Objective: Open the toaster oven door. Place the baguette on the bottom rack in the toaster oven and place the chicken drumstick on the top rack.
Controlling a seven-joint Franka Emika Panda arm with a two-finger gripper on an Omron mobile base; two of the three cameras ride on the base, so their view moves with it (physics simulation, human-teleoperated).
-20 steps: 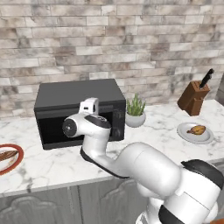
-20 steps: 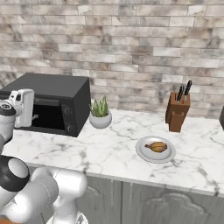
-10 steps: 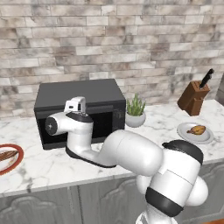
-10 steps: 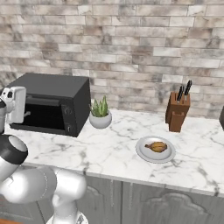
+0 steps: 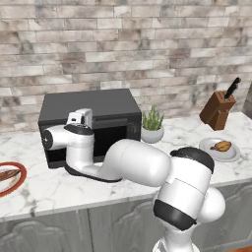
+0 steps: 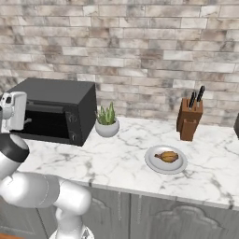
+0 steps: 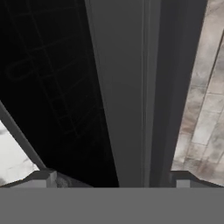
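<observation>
The black toaster oven (image 5: 106, 106) (image 6: 60, 93) stands on the counter against the brick wall. Its door (image 5: 110, 138) (image 6: 46, 123) is upright and shut. My gripper (image 5: 80, 119) (image 6: 14, 109) hovers at the upper left of the door, open. In the hand view the gripper (image 7: 114, 180) straddles a grey bar (image 7: 127, 87) along the door's upper edge, with nothing held. Faint wire rack lines (image 7: 48, 65) show behind the dark window; I cannot tell top rack from bottom rack. The baguette (image 5: 7, 174) lies on a red-rimmed plate far left. The chicken drumstick (image 5: 221, 146) (image 6: 167, 156) rests on a grey plate to the right.
A potted plant (image 5: 152, 129) (image 6: 107, 123) sits just right of the oven. A wooden knife block (image 5: 217, 109) (image 6: 189, 120) stands at the back right. My own white arm (image 5: 133, 162) curls across the counter in front of the oven.
The hand has slid left along the oven front, from its middle to its upper left. The elbow swung round in front of the counter. The jaws stayed open.
</observation>
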